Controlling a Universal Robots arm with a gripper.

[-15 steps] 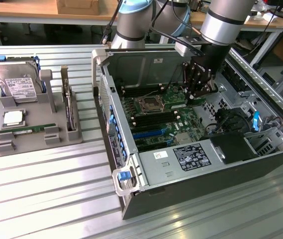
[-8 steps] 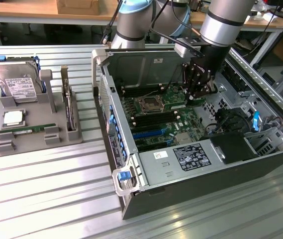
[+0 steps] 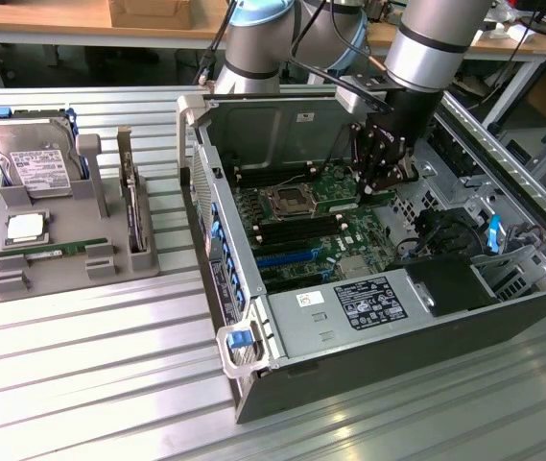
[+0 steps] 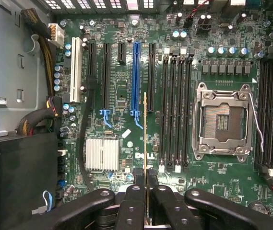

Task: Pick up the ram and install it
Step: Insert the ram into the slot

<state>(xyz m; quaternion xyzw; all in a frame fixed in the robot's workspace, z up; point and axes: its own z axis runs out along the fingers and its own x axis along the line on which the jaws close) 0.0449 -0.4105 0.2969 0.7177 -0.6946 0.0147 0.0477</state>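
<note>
While hand (image 4: 146, 184) pinches ram (image 4: 146, 139) edge-on mid-frame | step: seating | advice: align with DIMM slot (image 4: 165, 110), press evenly.

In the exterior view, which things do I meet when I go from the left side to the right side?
Hard drive standing in the grey tray → spare ram stick lying in that tray → open computer case → empty processor socket → gripper, its jaws shut on the ram → black power supply.
</note>
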